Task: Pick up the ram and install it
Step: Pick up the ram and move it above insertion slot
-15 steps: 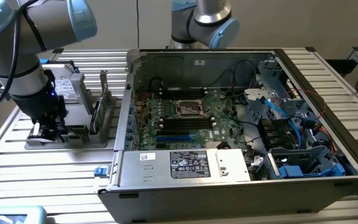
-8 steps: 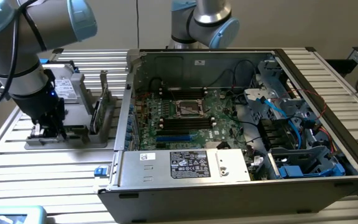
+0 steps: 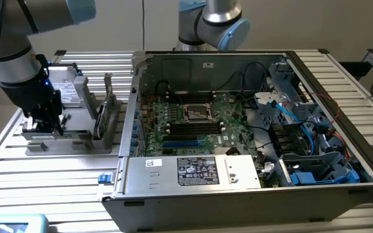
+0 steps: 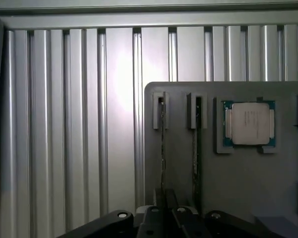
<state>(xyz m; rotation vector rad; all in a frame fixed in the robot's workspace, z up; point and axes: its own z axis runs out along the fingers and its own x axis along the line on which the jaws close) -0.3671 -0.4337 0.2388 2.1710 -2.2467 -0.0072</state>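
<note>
Two rams stand on edge in slots of a grey fixture plate (image 4: 188, 178). One ram (image 4: 162, 144) runs straight under my gripper (image 4: 165, 201), and the other ram (image 4: 196, 144) sits one slot over, beside it. In the exterior view my gripper (image 3: 44, 127) is lowered onto the fixture (image 3: 70, 143) at the exterior view's left, apart from the open computer case (image 3: 238, 141). Black memory slots (image 3: 193, 129) lie on the green motherboard below the processor socket (image 3: 198, 112).
A square silver processor chip (image 4: 249, 123) rests in a pocket of the fixture next to the rams. A taller green expansion card (image 3: 99, 121) stands upright on the fixture between my arm and the case. A second robot arm (image 3: 212, 24) stands behind the case. The ribbed aluminium table (image 4: 64, 124) surrounds the fixture.
</note>
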